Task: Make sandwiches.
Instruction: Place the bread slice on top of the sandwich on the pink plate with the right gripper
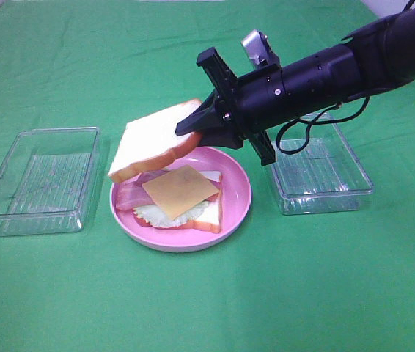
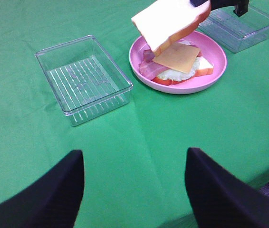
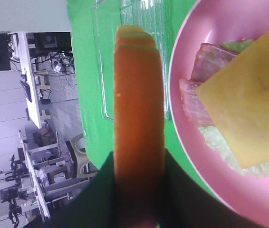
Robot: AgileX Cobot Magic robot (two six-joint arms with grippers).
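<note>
On the round pink plate (image 1: 238,196) lies an open sandwich stack: a bottom bread slice (image 1: 209,215), pale green lettuce (image 1: 165,217), pink-red bacon (image 1: 129,196) and a yellow cheese slice (image 1: 181,190) on top. My right gripper (image 1: 199,127) is shut on a second bread slice (image 1: 152,139) and holds it tilted above the plate's back-left side. In the right wrist view the slice's orange crust (image 3: 139,128) sits between the fingers, with the cheese (image 3: 248,95) beyond. The left gripper (image 2: 134,190) is open and empty, away from the plate (image 2: 210,78).
One clear plastic tray (image 1: 40,180) stands left of the plate, another (image 1: 321,172) right of it under the right arm. Both show nothing inside. Green cloth (image 1: 303,293) covers the table.
</note>
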